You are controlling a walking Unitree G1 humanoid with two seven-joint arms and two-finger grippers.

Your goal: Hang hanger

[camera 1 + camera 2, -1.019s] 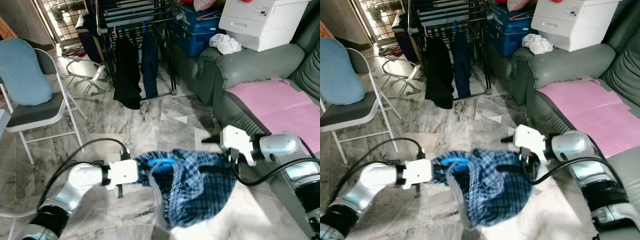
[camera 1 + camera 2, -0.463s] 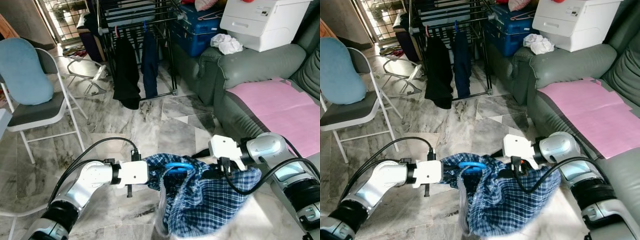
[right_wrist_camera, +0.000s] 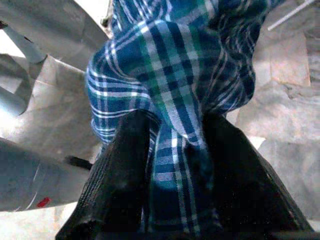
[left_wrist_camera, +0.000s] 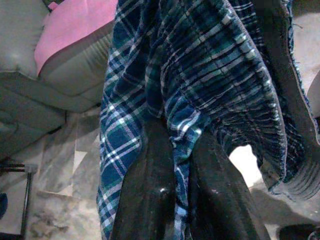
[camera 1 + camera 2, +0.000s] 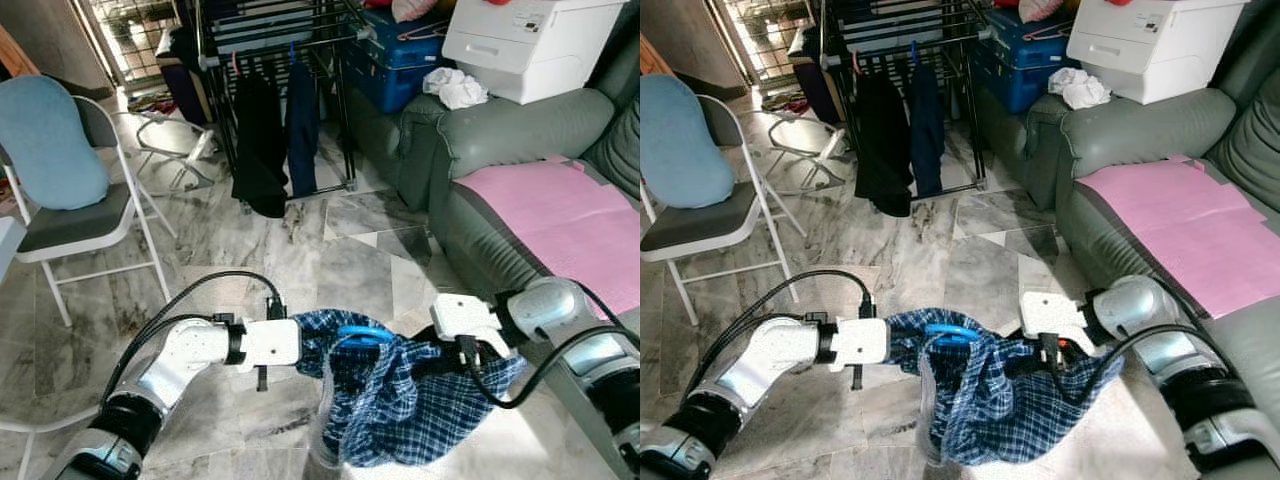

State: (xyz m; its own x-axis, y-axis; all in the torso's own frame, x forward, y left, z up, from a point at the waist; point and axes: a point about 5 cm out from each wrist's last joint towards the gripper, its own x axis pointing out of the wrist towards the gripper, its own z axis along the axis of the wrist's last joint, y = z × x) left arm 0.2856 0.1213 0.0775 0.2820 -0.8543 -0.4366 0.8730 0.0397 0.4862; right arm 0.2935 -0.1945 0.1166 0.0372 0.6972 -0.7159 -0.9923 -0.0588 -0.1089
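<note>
Hanger [image 5: 358,332] mostly hidden under plaid shorts [image 5: 415,410]

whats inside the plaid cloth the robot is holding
A curved piece of blue hanger shows at the top of the plaid cloth, held by the left gripper. Fabric covers the rest.

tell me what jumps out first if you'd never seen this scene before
The blue plaid garment between the two grippers low in front of the robot: the left gripper pinches a fold of it, the right gripper's fingers are still open around another, and a blue hanger peeks from its top edge. Beyond it across the marble floor stands a black drying rack with dark clothes, and a grey sofa lies to the right.
</note>
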